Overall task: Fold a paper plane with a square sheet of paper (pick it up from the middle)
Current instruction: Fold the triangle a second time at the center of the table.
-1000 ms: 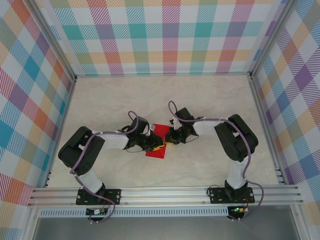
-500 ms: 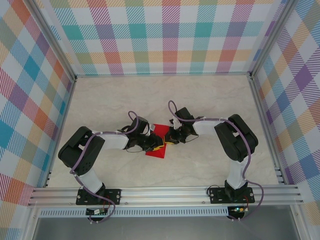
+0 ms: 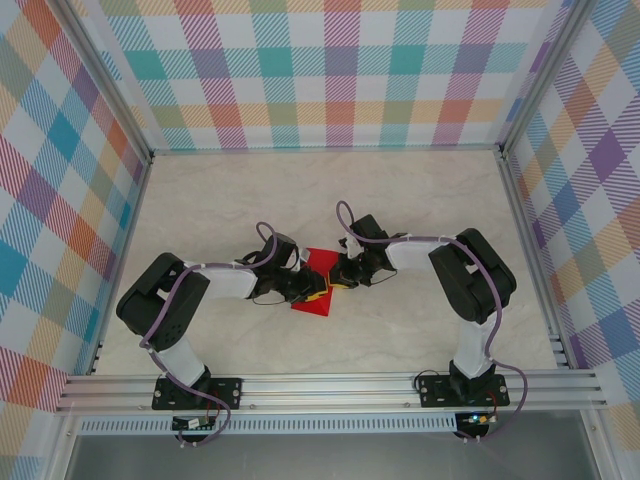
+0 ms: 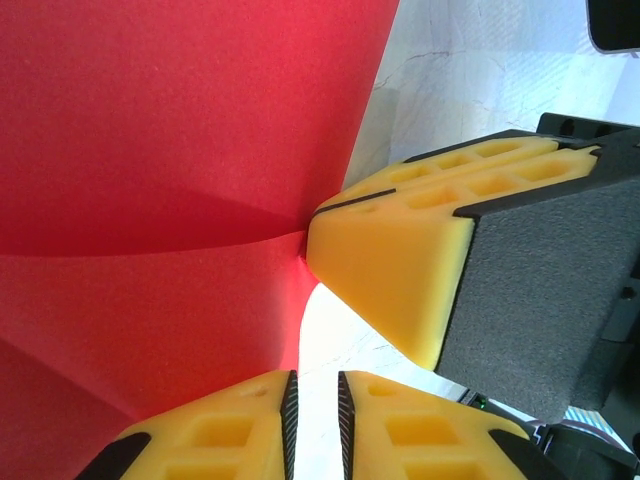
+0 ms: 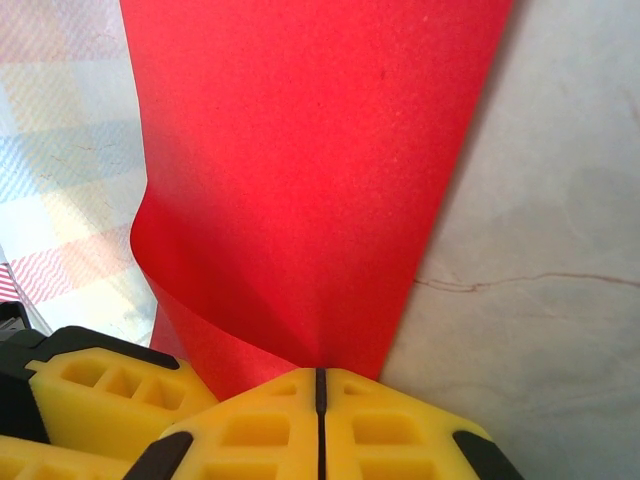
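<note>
The square sheet of paper (image 3: 311, 304) is bright red and lies at mid-table between both grippers. In the right wrist view the sheet (image 5: 300, 150) bends up in a curve, and my right gripper (image 5: 320, 372) is shut on its near edge. In the left wrist view the paper (image 4: 180, 150) shows two curved layers meeting at a fold. My right gripper's yellow fingers (image 4: 390, 270) pinch that fold's end. My left gripper (image 4: 315, 378) sits just beside the paper's edge with a narrow gap between its jaws, and only pale table shows through it.
The pale marble table (image 3: 400, 200) is walled by checked panels (image 3: 320, 70) at the back and sides. An aluminium rail (image 3: 330, 390) carrying the arm bases runs along the near edge. My left gripper's yellow finger (image 5: 100, 390) shows at the lower left of the right wrist view.
</note>
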